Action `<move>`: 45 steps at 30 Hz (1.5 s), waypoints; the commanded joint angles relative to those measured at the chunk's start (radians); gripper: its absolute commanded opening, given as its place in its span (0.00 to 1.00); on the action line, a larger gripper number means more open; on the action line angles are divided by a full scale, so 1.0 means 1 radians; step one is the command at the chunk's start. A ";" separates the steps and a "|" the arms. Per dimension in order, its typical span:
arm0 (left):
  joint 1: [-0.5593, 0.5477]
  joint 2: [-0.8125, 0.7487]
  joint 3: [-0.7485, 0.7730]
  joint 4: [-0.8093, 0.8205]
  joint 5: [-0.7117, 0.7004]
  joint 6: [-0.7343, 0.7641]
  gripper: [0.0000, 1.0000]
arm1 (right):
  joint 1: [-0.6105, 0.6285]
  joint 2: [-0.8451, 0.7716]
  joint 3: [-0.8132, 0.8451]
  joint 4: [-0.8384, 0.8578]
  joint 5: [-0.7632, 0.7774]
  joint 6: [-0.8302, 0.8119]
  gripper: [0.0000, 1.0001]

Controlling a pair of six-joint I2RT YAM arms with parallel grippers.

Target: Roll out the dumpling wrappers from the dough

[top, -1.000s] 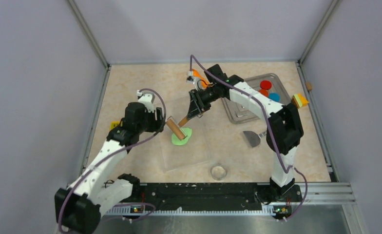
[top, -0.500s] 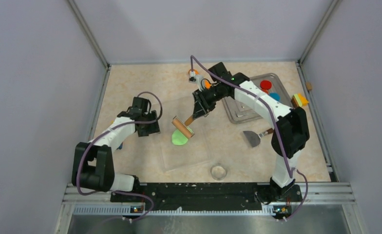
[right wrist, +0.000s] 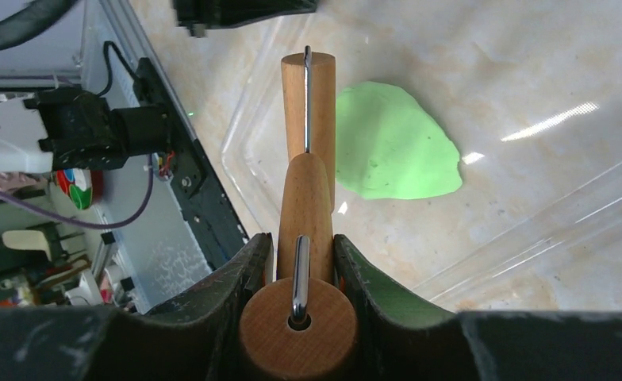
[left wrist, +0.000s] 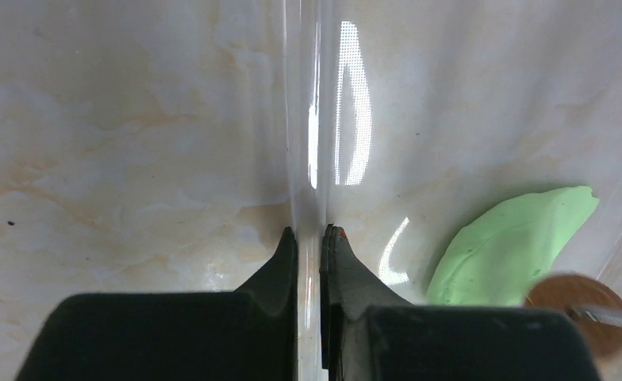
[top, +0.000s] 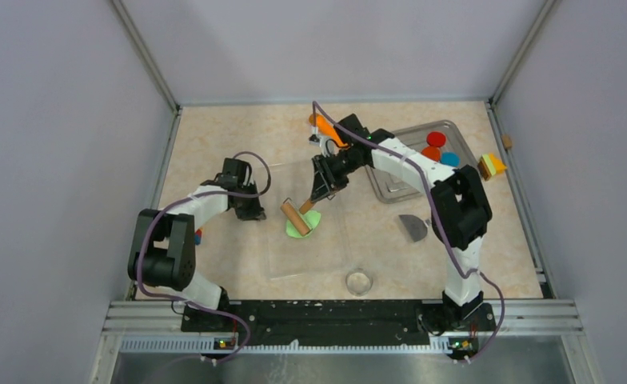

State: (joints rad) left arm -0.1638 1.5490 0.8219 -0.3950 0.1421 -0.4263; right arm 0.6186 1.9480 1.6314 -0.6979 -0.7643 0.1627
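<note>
The dough (top: 304, 225) lies as one flattened light-green patch near the middle of the top view, around the middle of a clear mat (top: 314, 260). It is a rough oval, its longer side running from lower left to upper right.

The roller (top: 293, 214) lies across the middle of the dough, as seen from above. Its barrel runs from upper left to lower right, so the dough shows on the barrel's lower-left and upper-right sides. In the right wrist view the same patch lies just right of the barrel.

The right gripper (right wrist: 301, 242) is clamped on the roller's wooden handle, one finger on each side. It reaches in from the upper right and is the nearer arm to the dough.

The left gripper (left wrist: 312, 232) is at the mat's left edge, apart from the dough. Its fingers are drawn nearly together with the mat's edge running into the slit between them, so it looks pinched on the mat.

This reads as a rolling stroke in hand. The next pass would call for the barrel to travel across its own axis, toward the lower left, over the patch, with the left gripper there to stop the mat sliding.
</note>
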 commanded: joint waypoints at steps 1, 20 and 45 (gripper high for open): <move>0.000 0.054 -0.009 0.019 0.019 -0.019 0.00 | 0.001 0.055 0.009 0.023 0.053 0.066 0.00; 0.000 0.054 -0.025 0.047 0.045 -0.094 0.00 | 0.094 0.216 -0.003 -0.055 0.247 0.051 0.00; 0.003 0.030 -0.035 0.060 0.031 -0.057 0.00 | 0.161 0.137 0.033 -0.002 -0.019 0.022 0.00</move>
State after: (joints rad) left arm -0.1581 1.5593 0.8207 -0.3664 0.1768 -0.4725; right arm 0.7555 2.1319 1.6424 -0.6575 -0.7715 0.3046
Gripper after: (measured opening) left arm 0.072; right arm 0.331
